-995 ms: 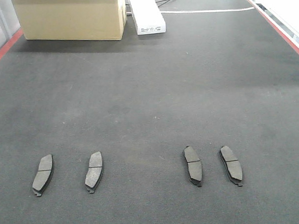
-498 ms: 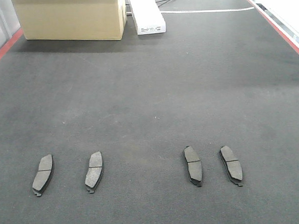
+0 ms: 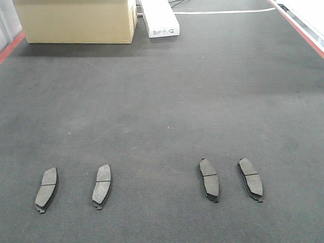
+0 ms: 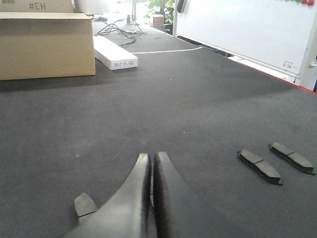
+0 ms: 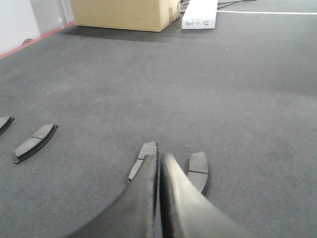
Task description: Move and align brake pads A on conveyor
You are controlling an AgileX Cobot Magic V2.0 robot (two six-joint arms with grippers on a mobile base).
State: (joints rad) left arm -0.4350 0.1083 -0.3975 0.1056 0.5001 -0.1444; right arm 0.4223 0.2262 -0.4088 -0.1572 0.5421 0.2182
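Observation:
The brake pads A lie in a row on the dark conveyor point(image 3: 161, 100), as two pairs. The left pair is one pad point(image 3: 46, 189) and its neighbour point(image 3: 102, 186); the right pair is a pad point(image 3: 209, 179) and another point(image 3: 250, 179). Neither gripper shows in the front view. My left gripper point(image 4: 151, 156) is shut and empty, well above the belt, with one pad point(image 4: 85, 204) peeking out at its left and the right pair point(image 4: 259, 166) further off. My right gripper point(image 5: 159, 156) is shut and empty above the right pair, one pad point(image 5: 147, 148) partly hidden under it and one point(image 5: 198, 171) beside it.
A cardboard box point(image 3: 76, 18) and a long white box point(image 3: 158, 14) stand at the far end of the belt. Red strips point(image 3: 3, 53) run along both belt edges. A white board point(image 4: 247, 29) stands beyond the right edge.
A dark gripper tip at the bottom right corner of the front view earlier has left that view. The pads have not moved.

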